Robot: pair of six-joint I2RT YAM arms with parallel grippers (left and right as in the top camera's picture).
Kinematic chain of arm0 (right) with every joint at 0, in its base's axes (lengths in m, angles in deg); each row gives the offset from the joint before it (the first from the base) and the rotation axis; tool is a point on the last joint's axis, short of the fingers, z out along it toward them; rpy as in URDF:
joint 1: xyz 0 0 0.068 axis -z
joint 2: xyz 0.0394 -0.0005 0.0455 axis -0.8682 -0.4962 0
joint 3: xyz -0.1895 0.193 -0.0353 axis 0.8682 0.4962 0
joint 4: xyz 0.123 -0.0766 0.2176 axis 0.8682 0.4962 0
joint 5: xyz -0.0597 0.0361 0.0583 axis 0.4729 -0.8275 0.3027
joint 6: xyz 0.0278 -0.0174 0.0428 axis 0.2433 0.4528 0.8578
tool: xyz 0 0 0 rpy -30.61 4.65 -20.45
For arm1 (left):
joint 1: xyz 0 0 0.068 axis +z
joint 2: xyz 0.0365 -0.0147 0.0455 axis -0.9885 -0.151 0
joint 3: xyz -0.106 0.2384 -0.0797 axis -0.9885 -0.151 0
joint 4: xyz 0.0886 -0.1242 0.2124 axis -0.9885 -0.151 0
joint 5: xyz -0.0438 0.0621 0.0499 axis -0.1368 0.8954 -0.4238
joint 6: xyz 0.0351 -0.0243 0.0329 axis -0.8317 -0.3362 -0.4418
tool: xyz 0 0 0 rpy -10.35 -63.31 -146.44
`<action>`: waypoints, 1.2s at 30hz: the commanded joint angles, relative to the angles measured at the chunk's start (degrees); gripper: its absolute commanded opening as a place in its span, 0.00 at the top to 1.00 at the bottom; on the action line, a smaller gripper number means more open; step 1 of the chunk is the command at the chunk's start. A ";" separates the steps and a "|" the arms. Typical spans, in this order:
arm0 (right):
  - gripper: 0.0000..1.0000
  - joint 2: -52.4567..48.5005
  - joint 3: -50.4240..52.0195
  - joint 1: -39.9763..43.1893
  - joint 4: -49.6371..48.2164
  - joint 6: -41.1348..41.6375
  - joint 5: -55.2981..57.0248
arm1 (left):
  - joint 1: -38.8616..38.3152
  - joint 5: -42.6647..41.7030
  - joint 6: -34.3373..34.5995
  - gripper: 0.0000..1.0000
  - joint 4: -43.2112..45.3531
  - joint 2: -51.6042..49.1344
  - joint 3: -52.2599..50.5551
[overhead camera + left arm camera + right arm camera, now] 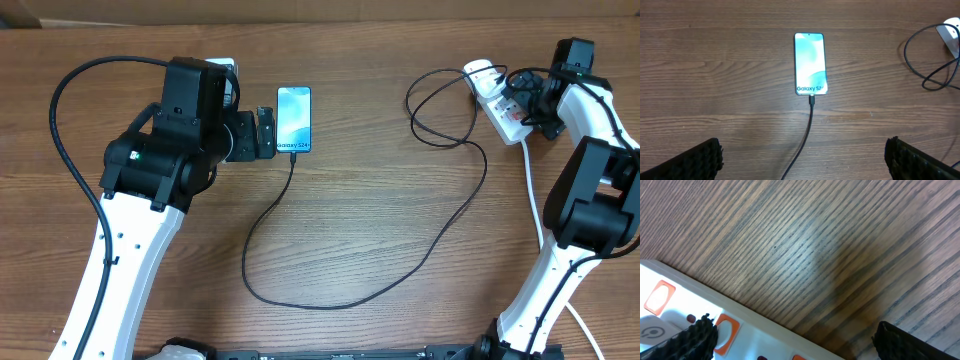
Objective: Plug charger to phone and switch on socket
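The phone [294,119] lies flat on the wooden worktop [400,200], its light blue-teal screen facing up and lit. The dark "Galaxy S24" text runs along its near short edge. The charger [246,262] meets that edge, its small black connector tip seated in the middle of it. From there the thin black cable runs down the worktop, sweeps in a wide curve to the right, then climbs into loose loops just beside the socket [497,102].

The socket, a white power strip with orange-red switches, lies at the far right, its thick white cord [529,180] trailing down past the right arm.

The left tool [268,133] stands wide and holds nothing, just beside the phone's left long edge.

The right tool [527,103] is also wide and empty, set over the socket. One finger [695,335] sits next to an orange switch, though the close view may not show true contact.
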 commanded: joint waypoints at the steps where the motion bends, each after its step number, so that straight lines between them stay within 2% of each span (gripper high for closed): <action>1: 0.00 -0.94 -0.15 -0.72 1.25 -1.92 -3.37 | -0.15 0.72 0.76 0.00 -0.13 0.07 -0.59; 36: 0.00 1.27 -0.28 -0.31 4.02 -1.51 -3.72 | -0.15 0.72 0.76 0.01 -0.17 0.07 -0.59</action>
